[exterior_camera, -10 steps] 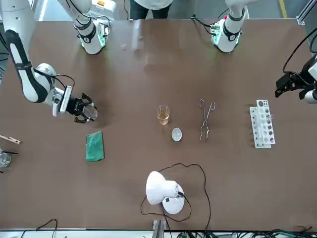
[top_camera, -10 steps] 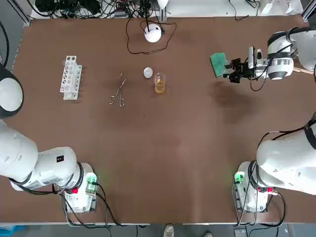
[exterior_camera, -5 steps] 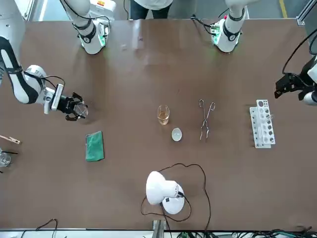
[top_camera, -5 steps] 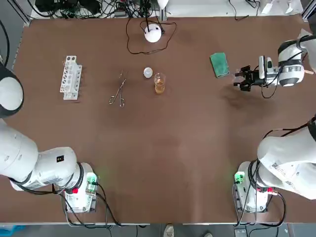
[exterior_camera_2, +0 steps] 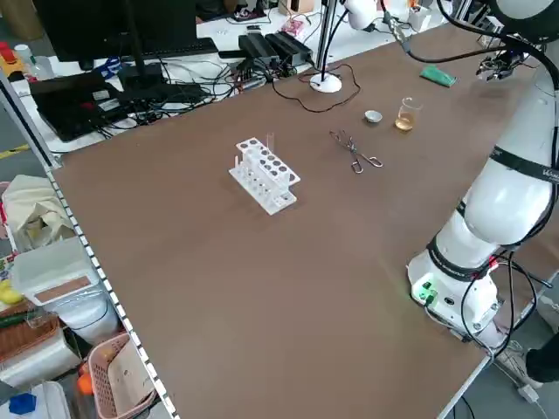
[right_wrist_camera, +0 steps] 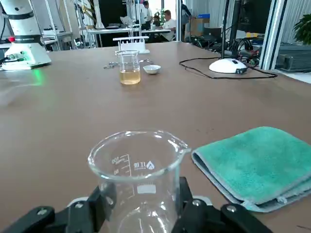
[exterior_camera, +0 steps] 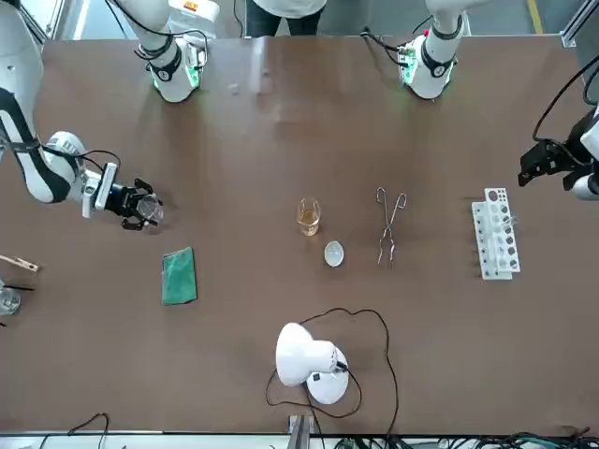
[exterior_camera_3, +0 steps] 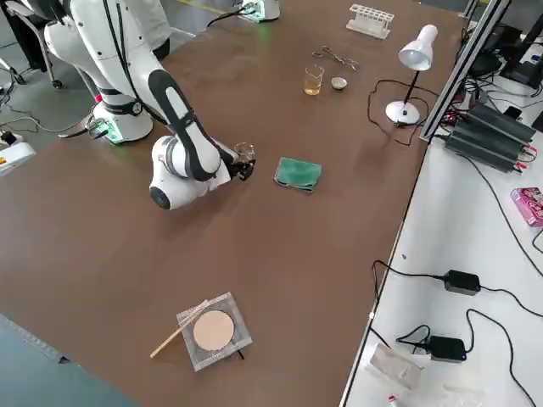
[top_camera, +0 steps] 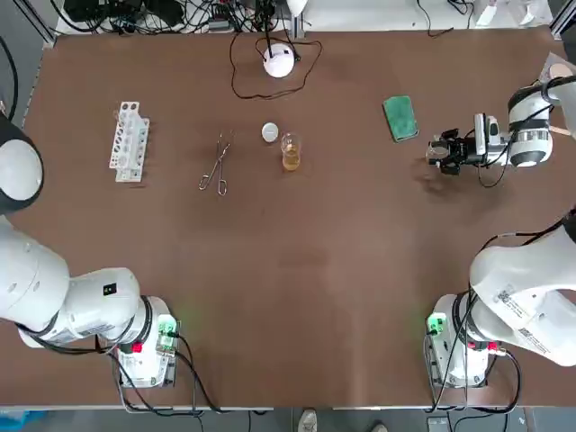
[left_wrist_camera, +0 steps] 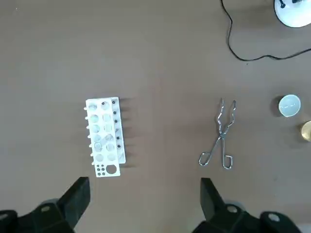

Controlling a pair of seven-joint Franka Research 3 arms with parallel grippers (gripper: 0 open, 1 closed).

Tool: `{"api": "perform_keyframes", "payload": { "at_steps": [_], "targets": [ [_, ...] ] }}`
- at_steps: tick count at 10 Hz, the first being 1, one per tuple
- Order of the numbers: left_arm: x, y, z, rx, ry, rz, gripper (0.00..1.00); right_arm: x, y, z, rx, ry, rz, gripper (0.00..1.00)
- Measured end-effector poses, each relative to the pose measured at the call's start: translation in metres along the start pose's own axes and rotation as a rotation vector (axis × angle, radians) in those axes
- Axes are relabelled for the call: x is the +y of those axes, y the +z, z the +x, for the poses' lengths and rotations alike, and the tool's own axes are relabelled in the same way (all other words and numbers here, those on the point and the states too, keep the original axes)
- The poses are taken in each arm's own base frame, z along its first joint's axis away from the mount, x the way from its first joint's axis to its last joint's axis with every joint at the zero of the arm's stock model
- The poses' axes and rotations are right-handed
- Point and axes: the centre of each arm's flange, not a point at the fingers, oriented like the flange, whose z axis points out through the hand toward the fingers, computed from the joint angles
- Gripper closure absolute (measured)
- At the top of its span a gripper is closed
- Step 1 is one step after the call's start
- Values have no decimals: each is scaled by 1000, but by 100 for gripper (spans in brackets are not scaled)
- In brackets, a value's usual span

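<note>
Right gripper (top_camera: 443, 151) clamped on empty beaker (right_wrist_camera: 137, 165), far right of table (top_camera: 297, 270), near cloth (top_camera: 400, 118).
My fingers lie level, one on each side of the glass low on its wall; beaker upright, spout toward the cloth, which lies just beside it but apart. Held low; can't tell if the base touches the table. Glass of amber liquid (top_camera: 291, 151), dish (top_camera: 270, 132) and lamp (top_camera: 279, 59) well apart toward mid-table. My left gripper (left_wrist_camera: 144, 187) hangs spread and empty high over the rack (left_wrist_camera: 104, 137), tongs (left_wrist_camera: 218, 141) near. Step, as I read it: carrying the beaker, grip secure. Next move calls for keeping the glass upright, base clear of the cloth's edge, and no harder squeeze on thin glass.
</note>
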Motion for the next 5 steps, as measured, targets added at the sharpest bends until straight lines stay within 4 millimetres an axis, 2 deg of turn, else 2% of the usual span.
{"api": "perform_keyframes", "payload": {
  "at_steps": [2, 5],
  "targets": [
    [0, 0, 0, 0, 0, 0, 0, -4, 1, -7, 3, -1, 20, 41],
    [-1, 0, 0, 0, -1, 0, 0, -15, -10, -22, 4, 4, 42, 41]
  ]
}}
